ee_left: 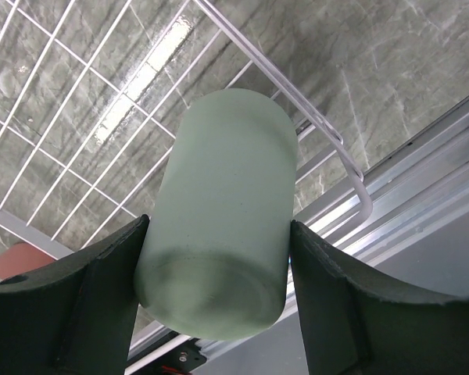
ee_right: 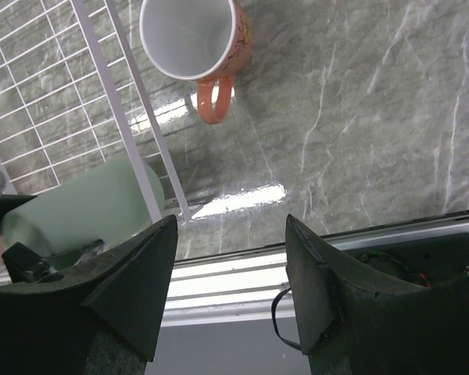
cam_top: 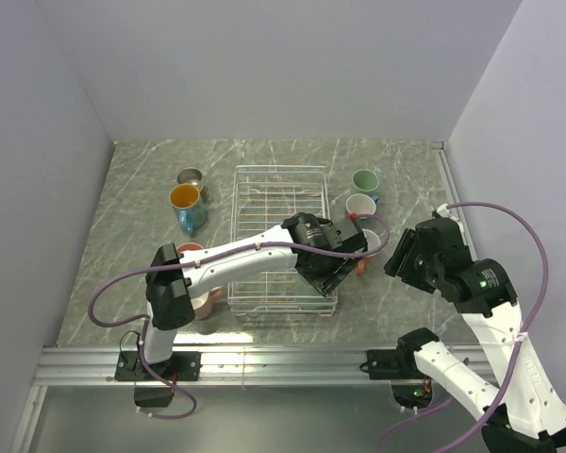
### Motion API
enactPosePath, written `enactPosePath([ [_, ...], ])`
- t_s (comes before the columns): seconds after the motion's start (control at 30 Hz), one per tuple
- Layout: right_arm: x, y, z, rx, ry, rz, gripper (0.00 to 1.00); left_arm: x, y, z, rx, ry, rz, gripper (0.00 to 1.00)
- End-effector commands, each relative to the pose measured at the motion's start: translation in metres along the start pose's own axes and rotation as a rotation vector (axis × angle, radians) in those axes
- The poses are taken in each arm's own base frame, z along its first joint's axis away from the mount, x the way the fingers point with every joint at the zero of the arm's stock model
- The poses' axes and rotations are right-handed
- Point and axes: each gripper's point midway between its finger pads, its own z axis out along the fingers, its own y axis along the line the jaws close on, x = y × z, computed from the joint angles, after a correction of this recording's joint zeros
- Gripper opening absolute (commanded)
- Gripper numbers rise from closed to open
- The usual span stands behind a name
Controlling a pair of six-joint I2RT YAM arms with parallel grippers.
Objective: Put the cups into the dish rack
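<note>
From above, the left arm hides the cup it carries and half covers a pink mug by its shoulder. The cup's handle is out of sight. The right gripper hangs beside the rack, jaws apart and empty, near a salmon mug standing just outside the wires. The left gripper is clamped on a matte mint cup, its bottom toward the wrist, over the near right corner of the dish rack.

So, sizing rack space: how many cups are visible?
8. Mint cup in the left end effector at the dish rack; second mint cup, white cup, salmon cup to its right; grey cup, teal cup, two pinkish cups to its left, those partly behind the left arm.
</note>
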Motion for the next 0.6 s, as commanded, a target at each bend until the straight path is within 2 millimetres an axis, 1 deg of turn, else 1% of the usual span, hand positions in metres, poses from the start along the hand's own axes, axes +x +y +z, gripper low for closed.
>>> enactPosePath([
  [0.0, -0.006, 0.005, 0.006, -0.012, -0.019, -0.013, 0.64, -0.007, -0.005, -0.008, 0.009, -0.028, 0.014, 0.37],
  [0.03, -0.006, 0.005, 0.006, -0.014, -0.019, -0.013, 0.64, -0.008, -0.005, -0.008, 0.011, -0.029, 0.014, 0.42],
  [0.07, -0.005, 0.004, 0.008, -0.011, -0.016, -0.017, 0.64, -0.009, -0.006, -0.007, 0.012, -0.032, 0.013, 0.52],
  [0.13, -0.004, 0.006, 0.009, -0.019, -0.009, -0.024, 0.65, -0.009, -0.005, -0.006, -0.001, -0.031, 0.011, 0.60],
  [0.17, -0.003, 0.009, 0.011, -0.033, -0.003, -0.024, 0.65, -0.009, -0.004, -0.006, -0.006, -0.031, 0.008, 0.66],
  [0.23, -0.001, 0.013, 0.012, -0.055, 0.005, -0.032, 0.65, -0.012, -0.004, -0.007, -0.004, -0.041, 0.000, 0.73],
  [0.27, 0.000, 0.017, 0.014, -0.075, 0.010, -0.033, 0.65, -0.014, -0.004, -0.010, -0.001, -0.053, -0.004, 0.78],
  [0.4, 0.000, 0.023, 0.024, -0.083, 0.026, -0.034, 0.65, -0.024, -0.006, -0.022, 0.022, -0.099, -0.021, 0.91],
  [0.47, -0.001, 0.026, 0.030, -0.083, 0.031, -0.032, 0.65, -0.028, -0.009, -0.029, 0.039, -0.113, -0.025, 0.99],
  [0.5, 0.000, 0.028, 0.034, -0.082, 0.045, -0.036, 0.66, -0.033, -0.010, -0.035, 0.048, -0.132, -0.032, 0.99],
  [0.57, -0.003, 0.032, 0.042, -0.086, 0.042, -0.035, 0.66, -0.037, -0.009, -0.041, 0.053, -0.146, -0.040, 0.99],
])
